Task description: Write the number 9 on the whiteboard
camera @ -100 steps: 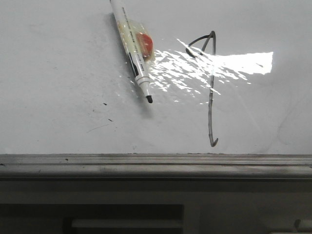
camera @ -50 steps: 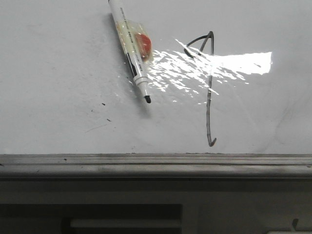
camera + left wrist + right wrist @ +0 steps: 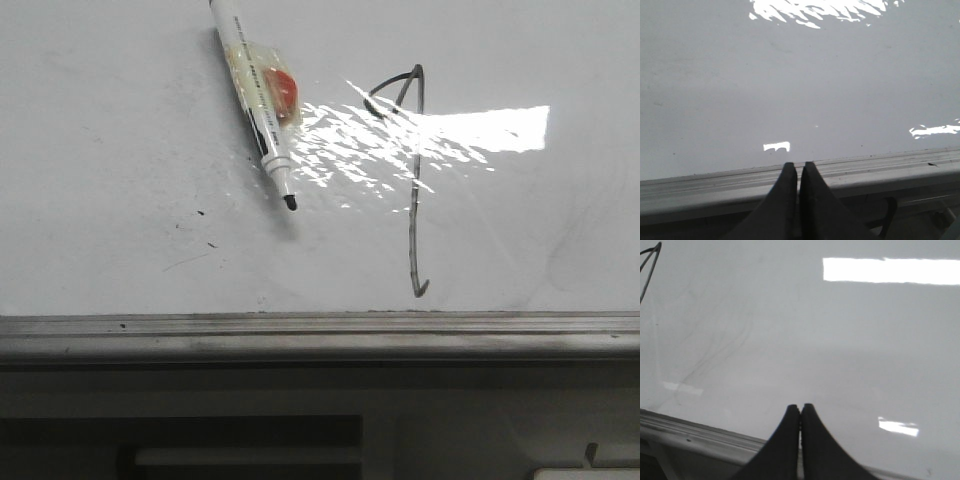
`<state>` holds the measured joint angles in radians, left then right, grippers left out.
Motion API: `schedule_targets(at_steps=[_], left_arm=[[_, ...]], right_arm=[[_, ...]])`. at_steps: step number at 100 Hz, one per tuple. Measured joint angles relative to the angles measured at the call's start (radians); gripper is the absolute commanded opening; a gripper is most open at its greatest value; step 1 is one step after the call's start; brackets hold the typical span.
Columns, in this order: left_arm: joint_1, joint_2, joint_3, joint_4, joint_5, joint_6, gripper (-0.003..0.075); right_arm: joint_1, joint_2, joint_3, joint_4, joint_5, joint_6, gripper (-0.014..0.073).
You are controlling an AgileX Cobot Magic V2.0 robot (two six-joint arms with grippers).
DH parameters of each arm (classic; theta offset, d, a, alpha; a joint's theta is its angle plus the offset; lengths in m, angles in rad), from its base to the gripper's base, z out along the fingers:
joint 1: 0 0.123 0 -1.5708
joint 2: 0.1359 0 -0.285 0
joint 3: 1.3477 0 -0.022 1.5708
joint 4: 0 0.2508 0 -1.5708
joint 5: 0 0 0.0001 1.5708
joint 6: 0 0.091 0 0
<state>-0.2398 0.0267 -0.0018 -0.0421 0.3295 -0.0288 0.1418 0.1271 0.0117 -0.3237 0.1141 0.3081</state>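
Observation:
The number 9 [image 3: 412,250] is drawn in dark grey on the whiteboard [image 3: 120,150], a small loop over a long stem with a hook near the ledge. A white marker [image 3: 258,110] with a red-and-yellow label lies uncapped on the board left of the 9, tip toward the ledge. Neither gripper shows in the front view. My left gripper [image 3: 799,165] is shut and empty over the ledge [image 3: 890,167]. My right gripper [image 3: 800,406] is shut and empty over the board; part of the 9's loop [image 3: 651,252] shows at that view's corner.
A grey metal ledge [image 3: 320,335] runs along the board's near edge. A bright glare patch [image 3: 480,128] crosses the 9. Small dark specks [image 3: 200,213] and faint scratches lie left of the marker tip. Faint smudges [image 3: 715,350] mark the board in the right wrist view.
In the front view the marker, the 9 and the glare have all shifted together a little to the left. The marker keeps its place relative to the 9.

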Motion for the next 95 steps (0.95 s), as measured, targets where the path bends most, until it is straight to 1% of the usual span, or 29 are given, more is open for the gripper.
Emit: schedule_targets(at_steps=[14,18,26,38,95], left_arm=[[0.000,0.000,0.000,0.000,0.000,0.000,-0.0020],[0.000,0.000,0.000,0.000,0.000,0.000,-0.0020],[0.000,0.000,0.000,0.000,0.000,0.000,-0.0020],[0.000,0.000,0.000,0.000,0.000,0.000,-0.0020],[0.000,0.000,0.000,0.000,0.000,0.000,-0.0020]], right_arm=[[-0.007,-0.111,0.000,0.089,0.185,-0.091,-0.0050],[-0.009,-0.126,0.000,0.099,0.206,-0.111,-0.0050],[-0.009,-0.132,0.000,0.102,0.212,-0.150,-0.0050],[-0.009,-0.132,0.000,0.104,0.212,-0.170,-0.0050],[-0.009,-0.132,0.000,0.105,0.212,-0.174,-0.0050]])
